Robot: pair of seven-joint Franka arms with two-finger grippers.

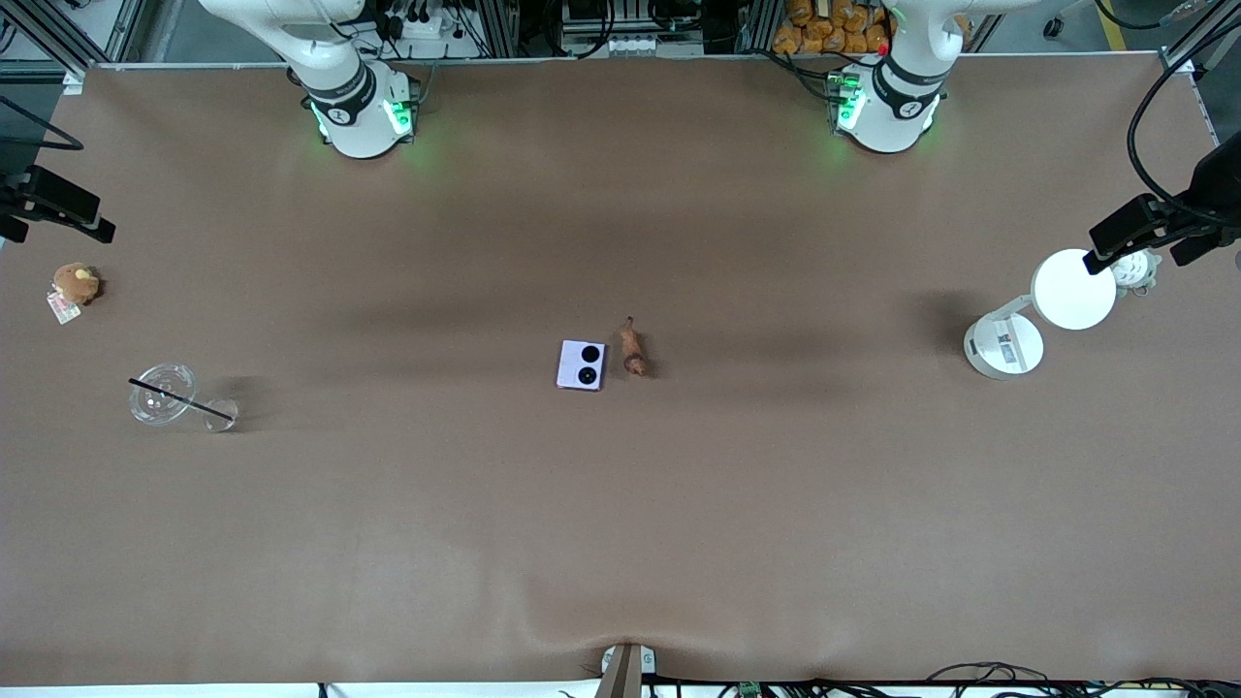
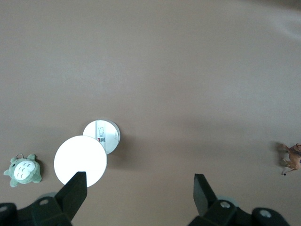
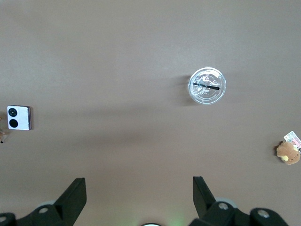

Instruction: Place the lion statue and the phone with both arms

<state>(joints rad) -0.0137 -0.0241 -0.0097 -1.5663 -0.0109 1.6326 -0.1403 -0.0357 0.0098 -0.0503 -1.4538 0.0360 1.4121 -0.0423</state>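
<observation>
Brown table [image 1: 388, 533] holds rigid slick phone [image 1: 582, 364], best pinched by edges, beside light fragile lion statue [image 1: 632, 348], body-grasped; left gripper [image 2: 140, 188] and right gripper [image 3: 139, 188] are held open above.

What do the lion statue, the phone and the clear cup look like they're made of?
Lion statue: reddish-brown, matte and uneven in tone, likely carved wood or resin; can't tell which.
Phone: smooth pale lavender shell, probably glass or coated metal, with two glossy black camera circles.
Clear cup: see-through with highlights, likely thin plastic; black straw across it.
</observation>
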